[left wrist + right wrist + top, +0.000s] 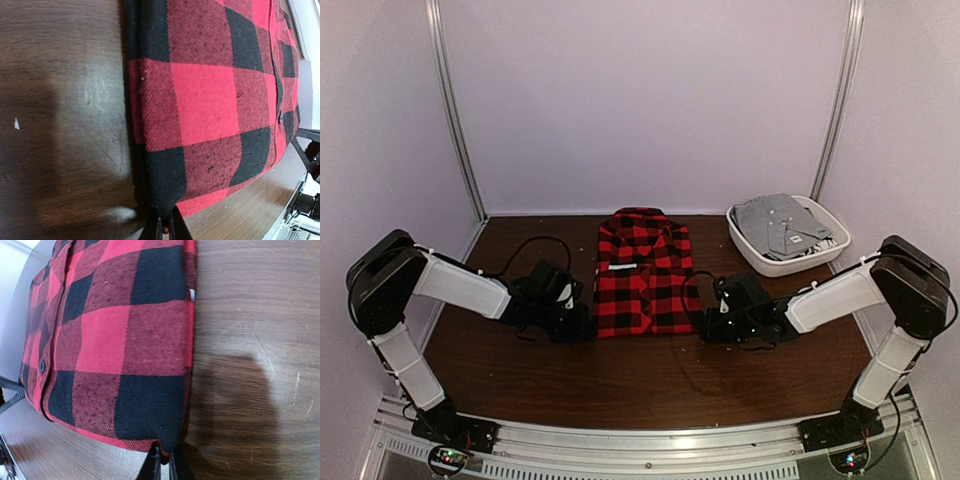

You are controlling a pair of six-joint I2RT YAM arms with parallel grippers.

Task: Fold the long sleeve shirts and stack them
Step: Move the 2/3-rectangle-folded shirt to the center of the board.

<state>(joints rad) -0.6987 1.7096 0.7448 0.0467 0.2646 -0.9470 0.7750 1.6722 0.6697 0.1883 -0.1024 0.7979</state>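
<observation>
The red-and-black check flannel shirt [643,272] lies folded into a rectangle at the middle of the dark wooden table, collar at the far end. My left gripper [582,322] is at its near left corner, shut on that corner of the shirt [210,100]; the fingertips [156,226] pinch the cloth. My right gripper [705,324] is at its near right corner, shut on that corner of the shirt [125,340]; its fingertips [155,464] pinch the cloth. Both grippers sit low at the table surface.
A white basket [775,262] at the back right holds a folded grey shirt [780,224]. White walls close in the back and sides. Bare dark tabletop [640,385] lies between the shirt and the arm bases.
</observation>
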